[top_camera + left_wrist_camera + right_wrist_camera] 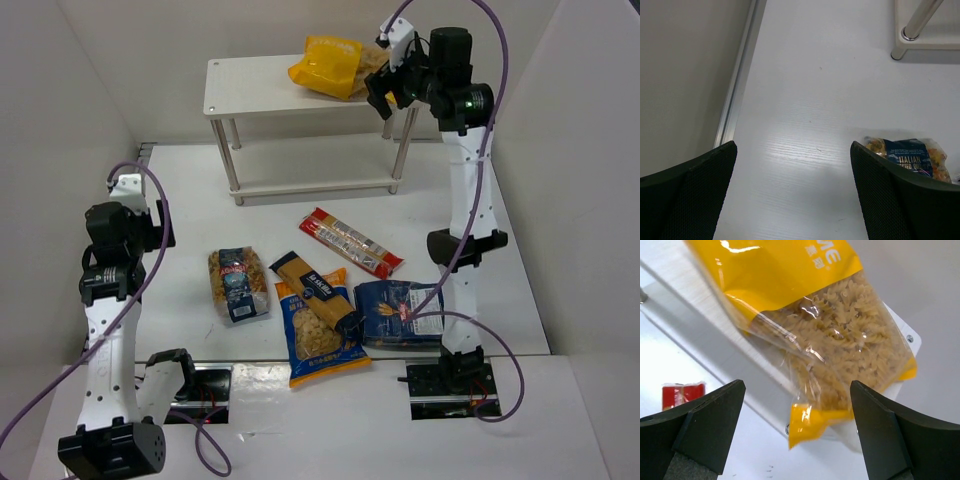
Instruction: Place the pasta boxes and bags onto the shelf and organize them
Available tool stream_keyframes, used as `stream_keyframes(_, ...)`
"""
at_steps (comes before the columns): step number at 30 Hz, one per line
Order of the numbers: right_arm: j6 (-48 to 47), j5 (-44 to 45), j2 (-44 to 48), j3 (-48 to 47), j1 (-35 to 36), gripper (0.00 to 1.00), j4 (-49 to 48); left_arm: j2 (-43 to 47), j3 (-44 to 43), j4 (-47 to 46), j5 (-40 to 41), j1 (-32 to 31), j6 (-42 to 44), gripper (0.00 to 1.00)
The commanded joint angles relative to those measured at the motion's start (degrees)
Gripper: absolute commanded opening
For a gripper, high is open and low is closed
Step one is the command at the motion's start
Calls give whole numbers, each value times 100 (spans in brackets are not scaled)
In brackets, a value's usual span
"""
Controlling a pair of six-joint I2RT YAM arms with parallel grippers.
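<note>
A yellow-topped clear bag (330,65) of spiral pasta lies on the top board of the white shelf (250,85), with its lower corner hanging over the board's right end. My right gripper (385,95) is open just off that end. In the right wrist view the bag (825,330) lies free between and beyond my right gripper's (797,385) spread fingers. On the table lie a dark-blue-labelled bag (238,283), a red spaghetti packet (350,242), a long yellow packet (315,290), a yellow-blue pack (320,335) and a dark blue box (400,312). My left gripper (158,222) is open over bare table.
White walls close in the table on the left, back and right. A shelf leg (917,22) stands ahead of the left gripper (792,145), and the dark-blue-labelled bag (910,155) lies by its right finger. The shelf's lower board (310,185) holds nothing.
</note>
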State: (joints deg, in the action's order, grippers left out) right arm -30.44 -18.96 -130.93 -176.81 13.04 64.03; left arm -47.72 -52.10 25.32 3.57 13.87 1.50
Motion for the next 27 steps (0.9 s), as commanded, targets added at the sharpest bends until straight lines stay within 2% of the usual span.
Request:
stream_keyframes(1, 126, -274, 683, 59, -47, 94, 321, 114, -29, -124, -146, 46, 70, 100)
stream_keyframes(4, 126, -328, 1051, 182, -47, 96, 321, 114, -29, -72, -295, 46, 123, 100)
stream_keyframes(8, 126, -503, 1472, 681, -125, 98, 382, 237, -29, 42, -900, 46, 315, 100)
stream_keyframes(15, 362, -1697, 2326, 2184, -705, 100, 619, 343, -81, 157, -1394, 46, 474, 100)
stream_keyframes(17, 441, -2111, 2955, 3350, -855, 100, 480, 343, -81, 210, -1447, 46, 474, 100)
stream_keyframes(18, 677, -2190, 3342, 4025, -916, 100, -252, 395, -81, 210, -1447, 46, 474, 100)
stream_keyframes(19, 932, -2017, 3825, 5711, -978, 100, -921, 396, -81, 210, -1447, 46, 474, 100)
stream_keyframes(20, 1134, -1771, 4891, 6589, -979, 100, -2293, 396, -81, 210, -1447, 46, 474, 100)
stream_keyframes(22, 1408, -887, 5759, 8433, -831, 100, -3156, 396, -81, 210, -1447, 46, 422, 100)
stream_keyframes(23, 1409, -707, 6251, 8792, -829, 100, -3386, 396, -81, 210, -1447, 46, 422, 100)
stream_keyframes(26, 2030, -31, 6824, 10005, -829, 100, -3720, 343, -81, 210, -1447, 46, 369, 100)
stream_keyframes(27, 2163, 537, 6949, 10696, -881, 100, -3862, 343, -81, 210, -1447, 46, 369, 100)
